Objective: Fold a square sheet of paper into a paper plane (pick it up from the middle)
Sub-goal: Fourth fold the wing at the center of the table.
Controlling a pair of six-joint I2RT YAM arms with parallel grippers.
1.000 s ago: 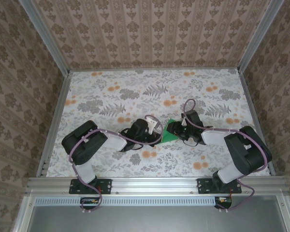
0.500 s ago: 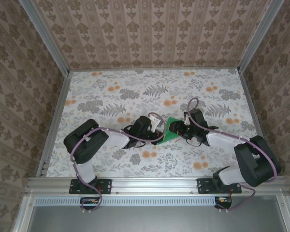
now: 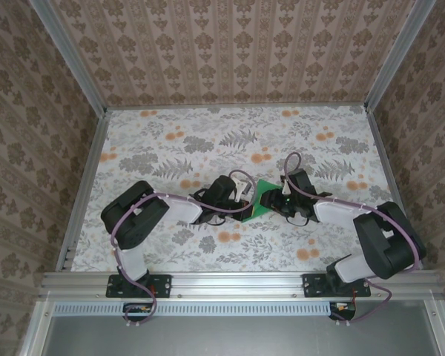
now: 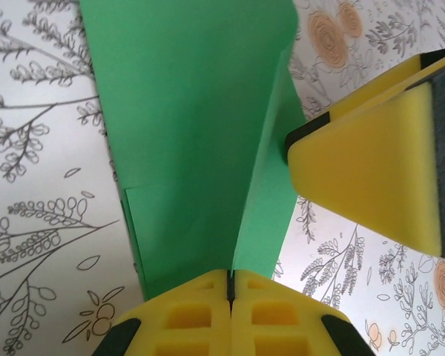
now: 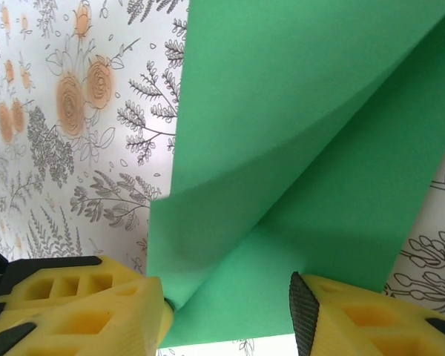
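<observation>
1. We are looking at the square sheet of paper, bright green and partly folded, with the floral cloth of the tabletop lying flat beneath it.
2. From above, the left arm is stretching toward the sheet from its left side and the right arm from its right side. Both wrists are sitting close against the sheet.
3. The left fingers are pressing together with no gap between them. They are pinching the sheet at its edge, right where a crease is running across the paper.
4. Beside that crease, a narrow flap of the sheet is standing up from the wider panel, tilted rather than flat.
5. The right fingers are standing apart, one on each side of the sheet's folded edge, with green paper filling the space between them.
6. In the left wrist view, we are seeing one right finger sitting against the raised flap of the sheet. We cannot tell whether it is pressing the flap or only touching it.
7. In the right wrist view, the sheet is showing a soft, rounded fold, with its upper layer bowing over the lower layer rather than lying creased flat.
</observation>
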